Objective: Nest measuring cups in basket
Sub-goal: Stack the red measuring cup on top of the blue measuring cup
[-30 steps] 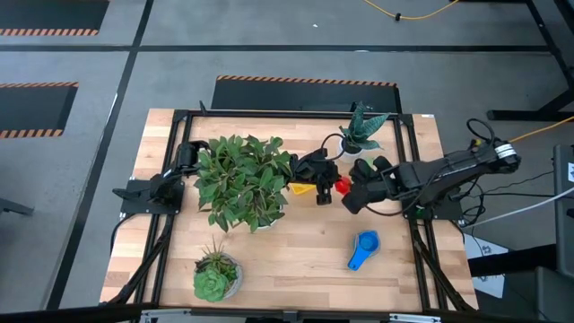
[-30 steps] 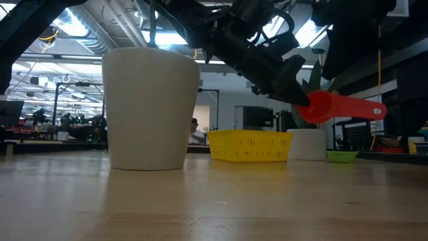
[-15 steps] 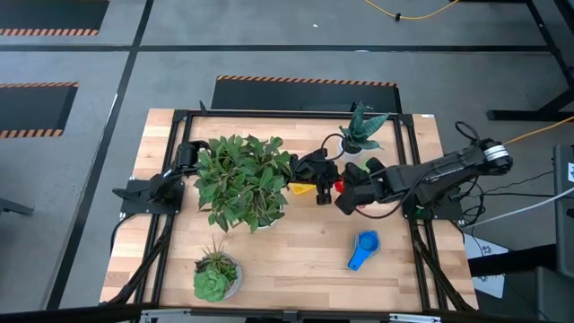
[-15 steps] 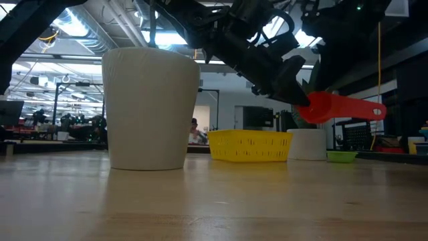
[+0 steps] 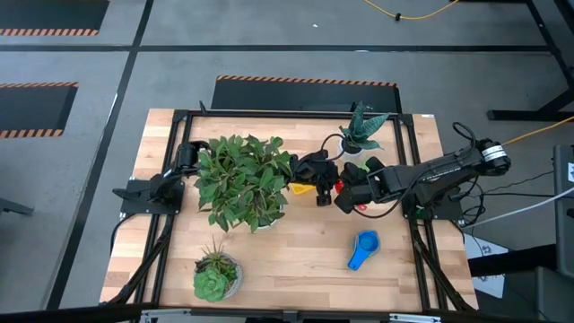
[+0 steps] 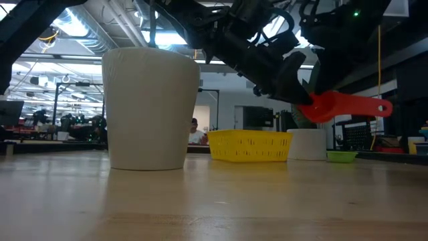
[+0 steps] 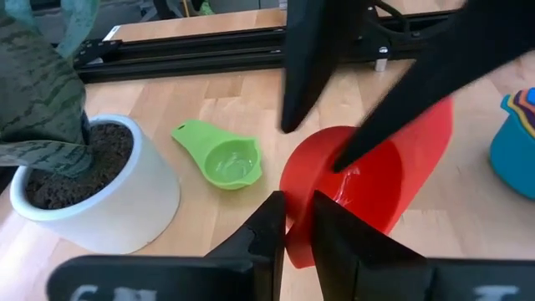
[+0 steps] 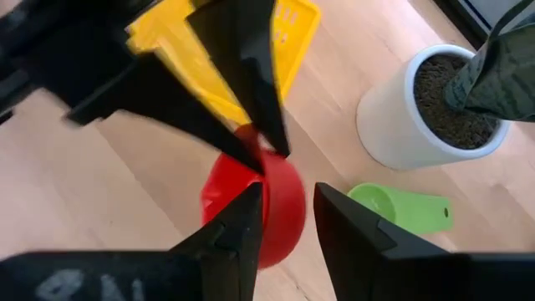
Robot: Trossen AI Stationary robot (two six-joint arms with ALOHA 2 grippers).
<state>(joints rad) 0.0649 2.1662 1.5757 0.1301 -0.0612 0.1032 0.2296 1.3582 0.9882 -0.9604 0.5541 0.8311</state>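
The red measuring cup (image 5: pixel 342 186) hangs in the air between both grippers, to the right of the yellow basket (image 5: pixel 300 188). My left gripper (image 7: pixel 298 205) is shut on it. My right gripper (image 8: pixel 288 191) is open, with one finger inside the bowl and one outside the wall. In the low view the red cup (image 6: pixel 344 106) floats above the table, right of the basket (image 6: pixel 249 146). A green cup (image 7: pixel 226 159) lies on the table by the small white pot. A blue cup (image 5: pixel 363 247) lies nearer the near right corner. My left gripper pinches the wall of the red cup's bowl at its rim (image 7: pixel 294 242), one finger inside and one outside, on the side away from the handle. It comes slanting down from the table's left. The cup is lifted clear, its handle (image 6: pixel 368 107) pointing toward the right edge. My right gripper stands astride the bowl's wall (image 8: pixel 284 180); whether it touches, I cannot tell.
A big leafy plant in a white pot (image 5: pixel 242 184) stands under my left arm. A snake plant pot (image 5: pixel 363 135) stands at the far side and a succulent pot (image 5: pixel 215 278) near the near left corner. Black frame rails border the table.
My right gripper has moved toward the table's left and closed in on the red cup held by the left gripper. In the low view the cup has shifted a little toward the right edge.
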